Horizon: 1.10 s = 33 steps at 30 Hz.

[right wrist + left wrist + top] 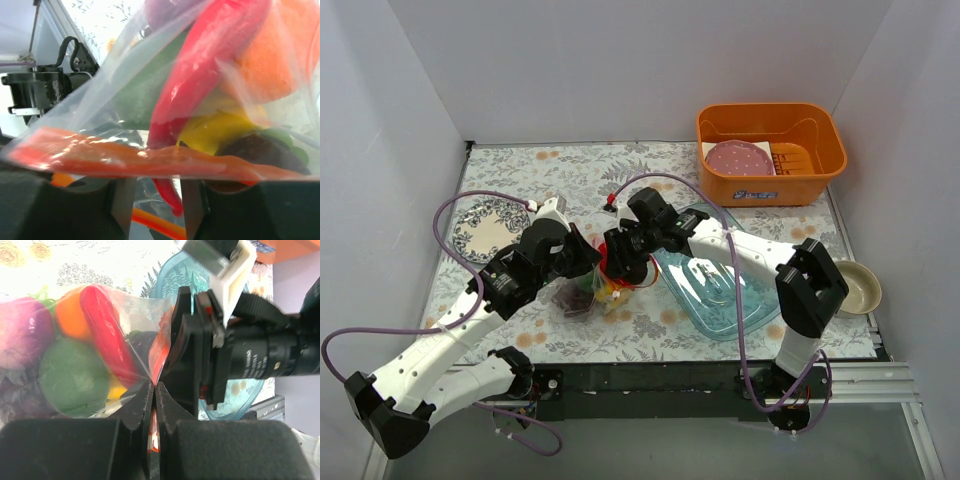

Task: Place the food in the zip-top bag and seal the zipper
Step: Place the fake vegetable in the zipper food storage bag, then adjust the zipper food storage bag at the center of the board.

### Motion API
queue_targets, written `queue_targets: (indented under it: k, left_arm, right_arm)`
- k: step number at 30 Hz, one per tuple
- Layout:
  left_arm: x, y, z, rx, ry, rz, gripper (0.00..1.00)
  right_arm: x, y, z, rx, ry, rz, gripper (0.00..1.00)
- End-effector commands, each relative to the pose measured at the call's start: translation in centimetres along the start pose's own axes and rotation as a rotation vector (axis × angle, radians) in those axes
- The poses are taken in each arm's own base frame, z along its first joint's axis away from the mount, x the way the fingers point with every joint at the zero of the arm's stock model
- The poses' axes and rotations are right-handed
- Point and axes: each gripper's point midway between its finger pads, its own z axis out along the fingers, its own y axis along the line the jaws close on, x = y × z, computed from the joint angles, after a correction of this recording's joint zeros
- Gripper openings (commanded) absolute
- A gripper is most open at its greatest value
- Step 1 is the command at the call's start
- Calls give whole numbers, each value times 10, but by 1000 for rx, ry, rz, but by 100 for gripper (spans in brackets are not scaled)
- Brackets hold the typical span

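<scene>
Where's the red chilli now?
The red chilli is inside the zip-top bag; left wrist view, left of centre, just right of the orange and green lime.

- The zip-top bag (582, 298), clear and crinkled, is held up by its mouth in the left gripper, bulging with food.
- Inside, a red chilli (107, 335) slants against the film. An orange (70, 315), a green lime (72, 377) and a purple onion (22, 330) are packed beside it, with a yellow pepper (220, 127) behind.
- The zipper (125, 157), a wavy red-orange strip, runs along the mouth; whether it is sealed cannot be told.
</scene>
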Motion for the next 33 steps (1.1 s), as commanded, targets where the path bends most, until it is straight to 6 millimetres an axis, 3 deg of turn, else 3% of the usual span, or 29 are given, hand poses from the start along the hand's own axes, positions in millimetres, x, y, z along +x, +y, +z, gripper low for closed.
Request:
queue_targets:
  k: [1, 3, 9, 12, 14, 19, 23, 27, 29, 33]
  left_arm:
    - [-33, -13, -16, 12, -117, -46, 0]
    - [-35, -9, -17, -11, -128, -53, 0]
    - [-36, 5, -16, -83, -140, -66, 0]
    - [-34, 7, -15, -90, -135, -61, 0]
    - [-34, 6, -16, -84, -138, -66, 0]
    - [-36, 4, -17, -76, -144, -71, 0]
    - [-38, 3, -18, -75, -149, -70, 0]
    - [-39, 3, -19, -74, -152, -71, 0]
    - [-38, 4, -19, -79, -150, -68, 0]
    - [-38, 5, -20, -80, -152, -70, 0]
  right_arm:
    - [-15, 12, -8, 16, -79, -83, 53]
    - [-14, 9, -16, 46, -108, -84, 59]
    - [-41, 32, -75, 90, -332, -116, 73]
    - [-43, 19, -90, 169, -380, -85, 73]
    - [-40, -3, -103, 273, -410, -35, 74]
    - [-8, -49, -97, 404, -342, 90, 72]
    - [11, -68, -85, 444, -277, 152, 66]
    - [15, -72, -75, 439, -251, 165, 60]
    - [13, -71, -74, 434, -254, 162, 51]
    - [10, -67, -70, 392, -260, 142, 41]
